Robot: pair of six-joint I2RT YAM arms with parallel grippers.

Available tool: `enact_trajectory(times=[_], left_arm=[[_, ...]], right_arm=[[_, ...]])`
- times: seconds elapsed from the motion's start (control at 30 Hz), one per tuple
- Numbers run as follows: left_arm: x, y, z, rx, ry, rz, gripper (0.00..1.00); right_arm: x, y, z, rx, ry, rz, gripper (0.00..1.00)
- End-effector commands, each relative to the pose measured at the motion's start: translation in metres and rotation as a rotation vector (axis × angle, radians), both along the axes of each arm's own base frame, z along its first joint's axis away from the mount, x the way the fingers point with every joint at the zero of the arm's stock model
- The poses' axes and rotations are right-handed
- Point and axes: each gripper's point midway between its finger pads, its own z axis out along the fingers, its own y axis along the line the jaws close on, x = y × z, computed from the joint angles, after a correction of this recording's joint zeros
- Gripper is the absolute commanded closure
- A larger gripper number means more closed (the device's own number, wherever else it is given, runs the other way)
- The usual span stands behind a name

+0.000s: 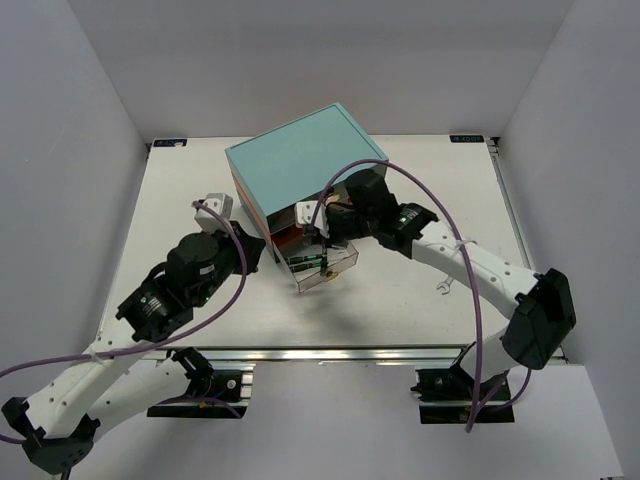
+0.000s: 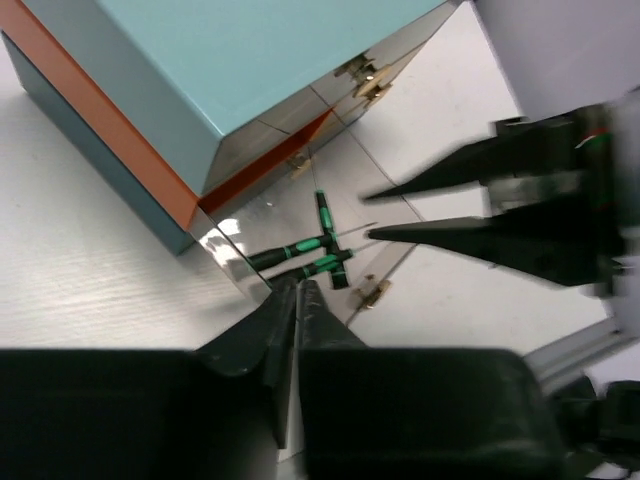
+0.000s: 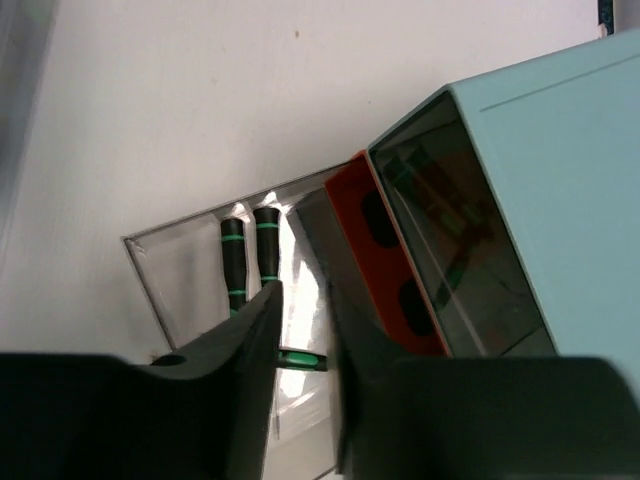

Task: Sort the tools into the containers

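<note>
White table [image 1: 400, 330], grey walls. Teal-topped chest [image 1: 300, 160] mid-table, one clear drawer [image 1: 340, 277] pulled out, screwdrivers [image 2: 305, 248] lying inside. Wrench [image 1: 446, 289] on bare table, well apart from drawer, not yet sorted. Right gripper [image 3: 303, 290] over drawer, fingers slightly apart, nothing seen between. Left gripper [image 2: 297, 290] fingers together in the air beside chest's front corner, clear of drawer wall. Risks: arms crowded, may clash; right fingertips may snag clear wall or scatter screwdrivers; left may shove drawer askew.

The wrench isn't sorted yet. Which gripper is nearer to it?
Right. The right gripper hangs over the open drawer, left of the wrench; the left gripper sits farther left, beside a front corner of the chest.
</note>
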Motion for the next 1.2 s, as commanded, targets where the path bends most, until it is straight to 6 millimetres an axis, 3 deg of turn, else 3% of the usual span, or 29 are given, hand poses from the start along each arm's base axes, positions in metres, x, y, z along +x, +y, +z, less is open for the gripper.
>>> enact_trajectory(times=[0.0, 0.03, 0.07, 0.1, 0.17, 0.23, 0.27, 0.33, 0.43, 0.53, 0.7, 0.93, 1.17], left_arm=[[0.014, -0.001, 0.021, 0.007, -0.055, 0.038, 0.89], [0.018, 0.0, 0.028, 0.01, -0.069, 0.054, 0.91], [0.024, -0.004, 0.025, 0.031, -0.056, 0.058, 0.92], [0.027, -0.006, 0.027, 0.041, -0.061, 0.055, 0.92], [0.034, -0.015, 0.03, 0.052, -0.065, 0.044, 0.91], [0.039, -0.02, 0.034, 0.059, -0.079, 0.034, 0.85], [0.042, -0.023, 0.036, 0.062, -0.082, 0.031, 0.82], [0.045, -0.025, 0.041, 0.067, -0.1, 0.031, 0.72], [0.049, -0.024, 0.048, 0.085, -0.116, 0.04, 0.65], [0.051, -0.022, 0.06, 0.098, -0.134, 0.048, 0.57], [0.048, -0.013, 0.068, 0.1, -0.139, 0.074, 0.49], [0.032, 0.006, 0.067, 0.051, -0.13, 0.109, 0.47], [0.026, 0.009, 0.059, 0.033, -0.114, 0.107, 0.46]], right_arm=[[-0.009, -0.009, 0.062, 0.115, -0.022, 0.001, 0.75], [-0.021, -0.02, 0.066, 0.129, 0.025, 0.048, 0.91], [-0.029, -0.027, 0.065, 0.129, 0.051, 0.081, 1.0], [-0.046, -0.035, 0.071, 0.151, 0.024, 0.177, 1.0], [-0.069, -0.062, 0.033, 0.047, 0.081, 0.24, 1.0], [-0.083, -0.082, 0.005, -0.047, -0.012, 0.341, 1.0], [-0.096, -0.096, -0.021, -0.118, 0.05, 0.356, 1.0], [-0.095, -0.106, -0.044, -0.181, 0.039, 0.351, 1.0], [-0.091, -0.111, -0.079, -0.259, 0.057, 0.316, 1.0], [-0.078, -0.101, -0.102, -0.306, 0.036, 0.268, 1.0], [-0.036, -0.061, -0.111, -0.26, -0.01, 0.11, 1.0], [0.017, -0.024, -0.073, -0.129, -0.112, -0.077, 1.0], [0.047, -0.02, -0.073, -0.107, -0.17, -0.214, 1.0]])
